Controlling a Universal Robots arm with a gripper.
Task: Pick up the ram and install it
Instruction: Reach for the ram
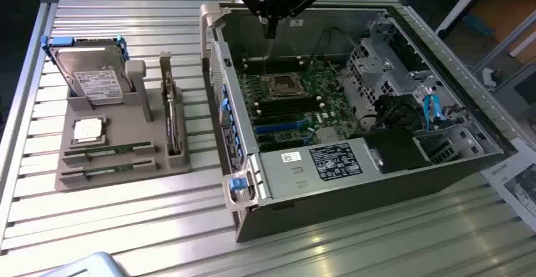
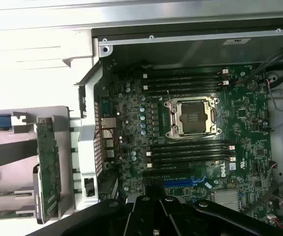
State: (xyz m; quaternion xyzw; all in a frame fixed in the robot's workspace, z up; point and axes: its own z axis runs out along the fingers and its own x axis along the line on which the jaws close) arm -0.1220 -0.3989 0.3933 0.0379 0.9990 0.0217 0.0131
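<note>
My worry is the gripper (image 1: 270, 32): it is clenched on nothing I can make out, so lowering it here could jab the motherboard (image 1: 302, 101), and closed fingers cannot take a stick. The arm hangs upright over the far edge of the open computer case (image 1: 435, 57). The ram (image 1: 109, 147) lies flat in the grey holder (image 1: 125, 178) on the counter, well apart on the exterior view's left.

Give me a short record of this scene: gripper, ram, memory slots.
gripper: black gripper, shut, holding nothing, above the open black computer case
ram: two long thin green circuit-board sticks, lying in the grey plastic holder, beside the case
memory slots: black slots on the green motherboard, look empty
</note>
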